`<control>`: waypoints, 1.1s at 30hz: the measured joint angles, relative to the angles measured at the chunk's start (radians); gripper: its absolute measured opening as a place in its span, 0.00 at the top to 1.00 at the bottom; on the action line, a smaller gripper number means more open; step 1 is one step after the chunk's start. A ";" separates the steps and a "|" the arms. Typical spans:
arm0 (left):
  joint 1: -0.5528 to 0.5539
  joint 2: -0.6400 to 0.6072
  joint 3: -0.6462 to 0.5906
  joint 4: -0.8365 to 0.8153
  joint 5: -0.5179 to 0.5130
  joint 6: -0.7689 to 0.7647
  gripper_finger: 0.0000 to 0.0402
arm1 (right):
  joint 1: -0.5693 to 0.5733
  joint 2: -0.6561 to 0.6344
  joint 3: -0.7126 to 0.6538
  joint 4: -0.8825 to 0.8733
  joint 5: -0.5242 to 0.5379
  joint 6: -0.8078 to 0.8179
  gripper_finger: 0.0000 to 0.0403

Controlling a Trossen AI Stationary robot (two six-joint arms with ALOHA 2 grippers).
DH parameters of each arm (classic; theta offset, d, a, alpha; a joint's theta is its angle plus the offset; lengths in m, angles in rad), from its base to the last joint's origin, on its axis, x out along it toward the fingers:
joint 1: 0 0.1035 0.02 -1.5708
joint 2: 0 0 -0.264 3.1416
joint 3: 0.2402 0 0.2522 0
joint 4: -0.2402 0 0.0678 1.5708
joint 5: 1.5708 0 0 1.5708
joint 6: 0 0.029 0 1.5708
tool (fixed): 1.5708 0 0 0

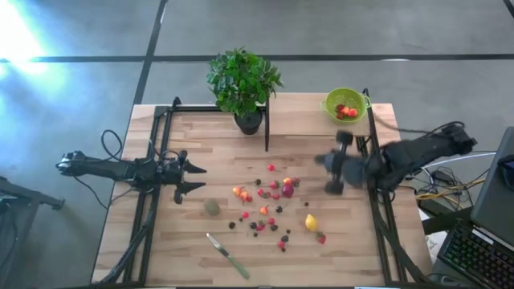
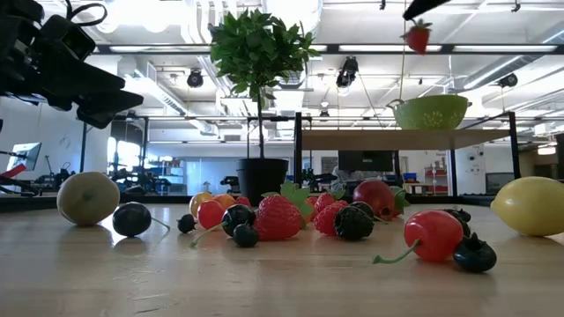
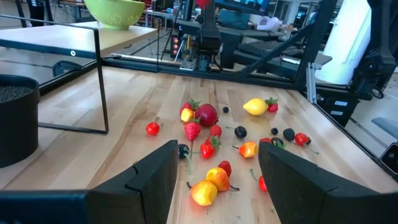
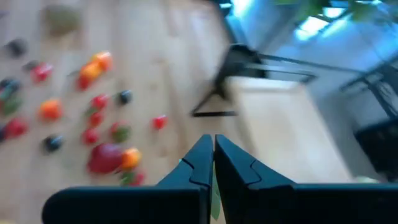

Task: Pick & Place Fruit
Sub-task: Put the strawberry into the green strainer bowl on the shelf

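clearly the right gripper (image 1: 347, 163), jaws pinched on a small strawberry (image 2: 418, 37), hangs between the scattered fruit (image 1: 269, 205) and the lime-green bowl (image 1: 345, 104), which lies just beyond it on the raised shelf. meanwhile the left gripper (image 1: 193, 177) waits with jaws wide at the table's left side.

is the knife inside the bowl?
No. The green-handled knife lies on the table near its front edge; the lime-green bowl sits at the far right corner.

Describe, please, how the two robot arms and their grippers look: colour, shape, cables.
Both arms are dark, nearly black, built of slim jointed segments. The left arm has a thin black cable looping above it; the right arm is bulkier and carries cable loops too. The left gripper has two flat, angular dark fingers with stepped inner edges. The right gripper has matching fingers.
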State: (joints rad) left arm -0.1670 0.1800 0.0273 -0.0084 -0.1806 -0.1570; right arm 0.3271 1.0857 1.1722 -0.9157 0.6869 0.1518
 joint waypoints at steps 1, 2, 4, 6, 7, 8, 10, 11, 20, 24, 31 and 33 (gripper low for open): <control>0.000 0.000 0.000 0.000 0.000 0.000 0.43 | -0.039 -0.014 0.009 0.000 0.000 -0.014 0.98; 0.000 0.000 0.000 0.000 0.000 0.000 0.43 | -0.078 -0.024 0.018 -0.001 0.000 -0.030 0.98; 0.000 0.000 0.000 0.000 0.000 0.000 0.43 | -0.158 -0.042 0.035 0.000 -0.001 -0.060 0.98; 0.000 0.000 0.000 0.000 0.000 0.000 0.43 | -0.237 -0.055 0.046 -0.001 -0.002 -0.085 0.98; 0.000 0.000 0.000 0.000 0.000 0.000 0.43 | -0.277 -0.059 0.050 0.000 -0.002 -0.100 0.98; 0.000 0.000 0.000 0.000 0.000 0.000 0.43 | -0.317 -0.063 0.052 0.000 -0.003 -0.114 0.98; 0.000 0.000 0.000 0.000 0.000 0.000 0.43 | -0.391 -0.065 0.054 -0.001 -0.005 -0.136 0.98; 0.000 0.000 0.000 0.000 0.000 0.000 0.43 | -0.428 -0.065 0.056 -0.001 -0.007 -0.145 0.98; 0.000 0.000 0.000 0.000 0.000 0.000 0.43 | -0.704 -0.033 0.059 0.007 -0.119 -0.213 0.98; 0.000 0.000 0.000 0.000 0.000 0.000 0.43 | -0.800 -0.016 0.058 0.007 -0.142 -0.228 0.98; 0.000 0.000 0.000 0.000 0.000 0.000 0.43 | -0.923 0.019 0.058 0.016 -0.290 -0.207 0.98; 0.000 0.000 0.000 0.000 0.000 0.000 0.43 | -0.941 0.032 0.058 0.016 -0.305 -0.206 0.98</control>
State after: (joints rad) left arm -0.1672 0.1801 0.0276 -0.0083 -0.1807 -0.1571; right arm -0.6138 1.1180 1.2297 -0.8993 0.3819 -0.0546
